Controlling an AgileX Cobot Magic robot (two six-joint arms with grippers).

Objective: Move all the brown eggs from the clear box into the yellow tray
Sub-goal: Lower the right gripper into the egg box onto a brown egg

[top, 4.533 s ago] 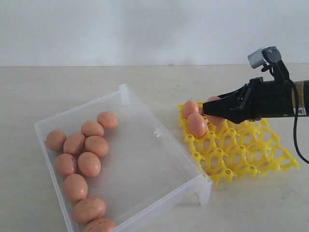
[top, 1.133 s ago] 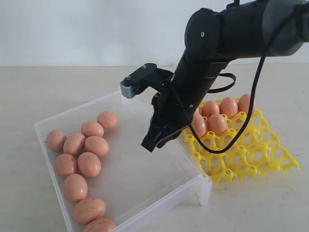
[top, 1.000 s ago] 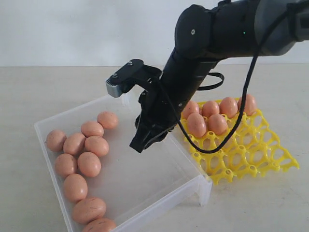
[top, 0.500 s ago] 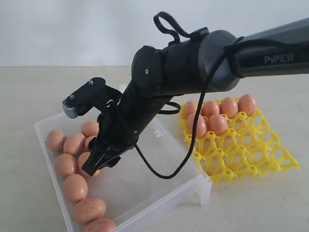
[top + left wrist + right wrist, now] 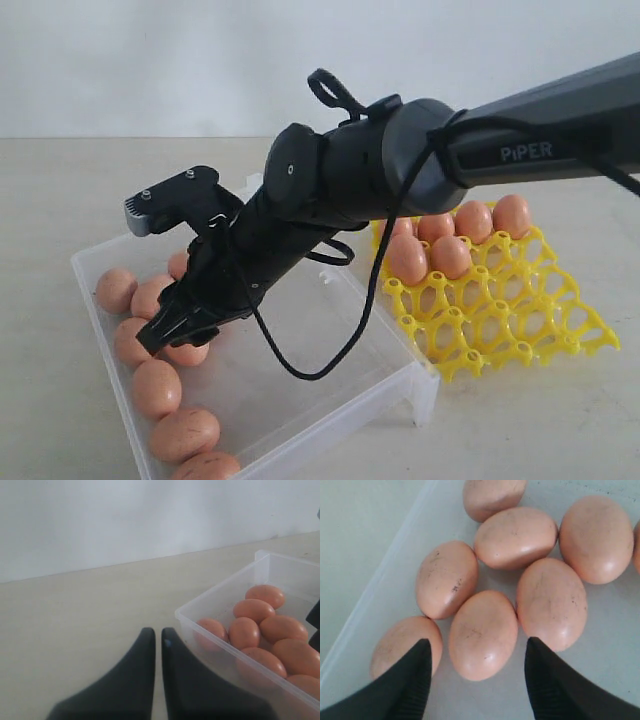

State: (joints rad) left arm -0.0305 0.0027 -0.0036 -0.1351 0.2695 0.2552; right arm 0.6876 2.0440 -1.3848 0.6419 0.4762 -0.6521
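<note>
The clear box (image 5: 330,300) holds several brown eggs (image 5: 157,388) along its left side. My right gripper (image 5: 165,335) reaches across into it and hangs low over them. In the right wrist view the right gripper (image 5: 477,641) is open, its fingertips (image 5: 420,652) on either side of one egg (image 5: 482,635) without touching it. The yellow tray (image 5: 520,310) lies to the right of the box with several eggs (image 5: 450,256) in its far cups. My left gripper (image 5: 156,631) is shut and empty over bare table, beside the box rim (image 5: 215,635).
The right arm's dark body (image 5: 380,170) and its black cable (image 5: 300,370) stretch over the middle of the box. Other eggs (image 5: 550,602) crowd close round the one between the fingers. A white wall (image 5: 200,60) stands behind the table.
The right arm has swung left from beside the tray, across the box, and come down over the cluster of eggs. The left gripper is not seen earlier.
</note>
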